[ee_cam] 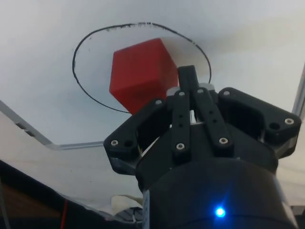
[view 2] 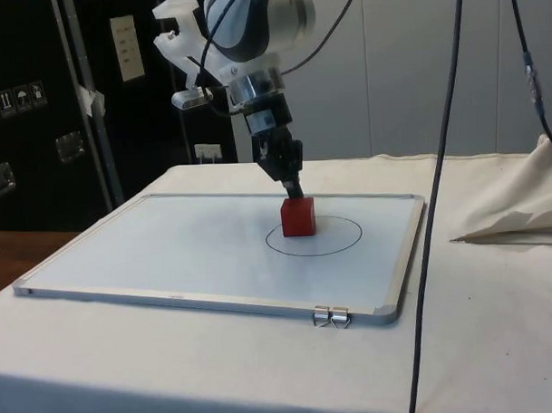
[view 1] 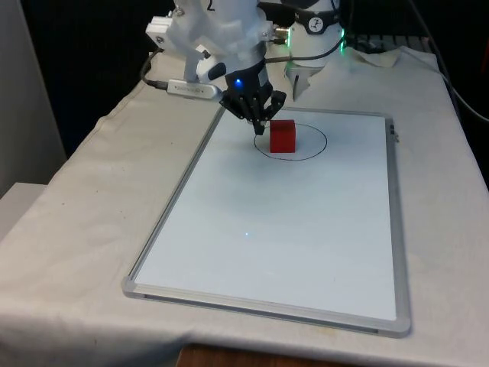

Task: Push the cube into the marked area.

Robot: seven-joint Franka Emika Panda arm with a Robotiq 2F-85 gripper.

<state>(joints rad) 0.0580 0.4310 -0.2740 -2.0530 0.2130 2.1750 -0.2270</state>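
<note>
The tool point(view 1: 262, 125), fingers pressed together and gripping nothing, has its tip against the red cube point(view 1: 283, 136). The cube sits just ahead of it, inside the drawn circle point(view 1: 318, 140) on the whiteboard point(view 1: 306, 229). The push looks nearly finished; next, probably lift away.

Table point(view 2: 498, 344): covered with white cloth. Behind it, black curtains point(view 1: 92, 53). Beside the table, dark cabinets point(view 2: 38, 133) carrying small white labels, a pale wall panel point(view 2: 389, 67) adjoining. Black cables point(view 2: 442, 164) hang before the panel. Below the table's corner, possibly wooden flooring point(view 2: 6, 261).
</note>
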